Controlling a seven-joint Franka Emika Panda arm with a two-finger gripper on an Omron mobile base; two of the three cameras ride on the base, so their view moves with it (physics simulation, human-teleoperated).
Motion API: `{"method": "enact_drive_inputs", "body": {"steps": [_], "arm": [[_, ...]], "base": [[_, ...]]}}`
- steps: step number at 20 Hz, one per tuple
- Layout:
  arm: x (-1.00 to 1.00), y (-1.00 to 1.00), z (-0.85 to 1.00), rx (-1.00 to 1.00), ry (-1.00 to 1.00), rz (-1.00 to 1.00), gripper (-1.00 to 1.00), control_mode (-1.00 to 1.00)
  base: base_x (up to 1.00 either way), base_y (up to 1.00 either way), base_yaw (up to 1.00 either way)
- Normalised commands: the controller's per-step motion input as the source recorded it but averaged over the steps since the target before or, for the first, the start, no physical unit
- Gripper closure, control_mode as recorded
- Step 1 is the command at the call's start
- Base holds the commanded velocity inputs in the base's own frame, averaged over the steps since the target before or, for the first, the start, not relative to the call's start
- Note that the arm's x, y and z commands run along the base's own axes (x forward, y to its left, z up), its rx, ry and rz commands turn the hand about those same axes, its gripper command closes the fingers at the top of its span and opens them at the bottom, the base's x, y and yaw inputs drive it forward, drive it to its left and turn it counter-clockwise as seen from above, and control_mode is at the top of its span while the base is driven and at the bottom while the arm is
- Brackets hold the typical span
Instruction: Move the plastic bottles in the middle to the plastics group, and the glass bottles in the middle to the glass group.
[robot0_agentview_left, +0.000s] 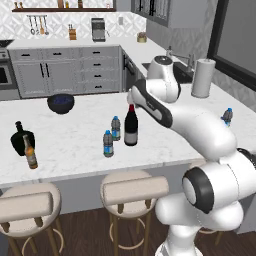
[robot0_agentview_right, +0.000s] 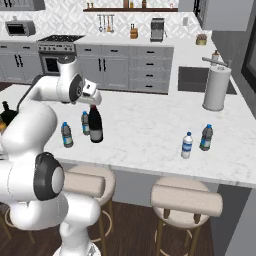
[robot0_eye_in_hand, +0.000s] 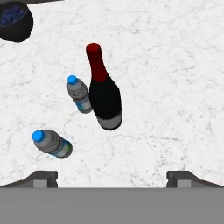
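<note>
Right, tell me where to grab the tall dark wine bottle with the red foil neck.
Probably the red foil neck of the tall dark wine bottle: it stands upright and its neck is slimmer than the body. Bring the open hand down from above; the small blue-capped plastic water bottle crowds one side.

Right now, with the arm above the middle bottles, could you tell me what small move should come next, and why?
Probably lower the gripper toward the wine bottle. It hangs open above the counter, holding nothing, and the wine bottle stands nearest its centre, with the two water bottles off to one side.
</note>
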Motion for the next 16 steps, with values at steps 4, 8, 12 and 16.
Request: {"method": "enact_drive_inputs", "body": {"steps": [4,8,12,16], "arm": [[0.55,0.01,-0.12,0.00,0.02,0.00,-1.00,-1.00],[0.43,0.16,-0.12,-0.01,0.00,0.00,-1.00,-1.00],[0.36,0.18,-0.13,0.00,0.02,0.00,-1.00,-1.00],[0.35,0.09,-0.16,0.00,0.06,0.00,-1.00,-1.00]], "base": [[0.00,0.00,0.00],[0.00,0.00,0.00],[0.00,0.00,0.00],[0.00,0.00,0.00]]}}
